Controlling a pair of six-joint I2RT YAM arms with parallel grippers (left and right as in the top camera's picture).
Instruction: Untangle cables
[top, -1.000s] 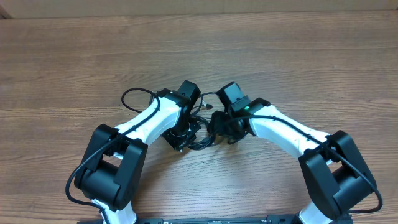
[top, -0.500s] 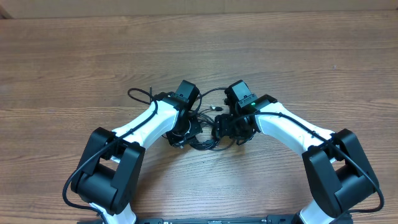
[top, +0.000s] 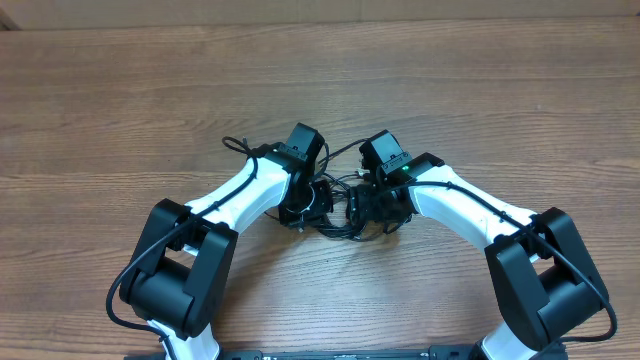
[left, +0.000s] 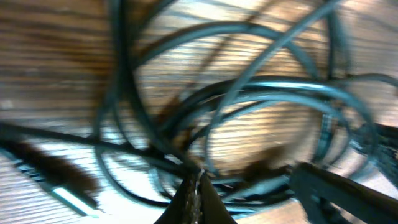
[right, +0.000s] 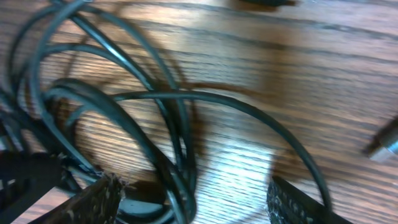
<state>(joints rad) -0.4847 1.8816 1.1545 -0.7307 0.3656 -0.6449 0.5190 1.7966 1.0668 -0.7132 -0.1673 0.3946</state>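
Thin black flexible cords (top: 333, 226) lie in one tangled heap at the centre of the brown wooden table (top: 450, 90), none freed yet. Left gripper (left: 194, 186), at the heap's 9 o'clock, is clenched, its catch indiscernible. Right gripper (right: 196, 196), at 3 o'clock, is spread and straddles loops.

We see twin arms from above: the left arm (top: 238, 192) and right arm (top: 462, 207) wear white shells between blocky black joints (top: 182, 268), black harness cables (top: 118, 290) looped along them, a green light (top: 406, 165) aglow at the right wrist; rough-textured dark fingers (right: 93, 202) up close.
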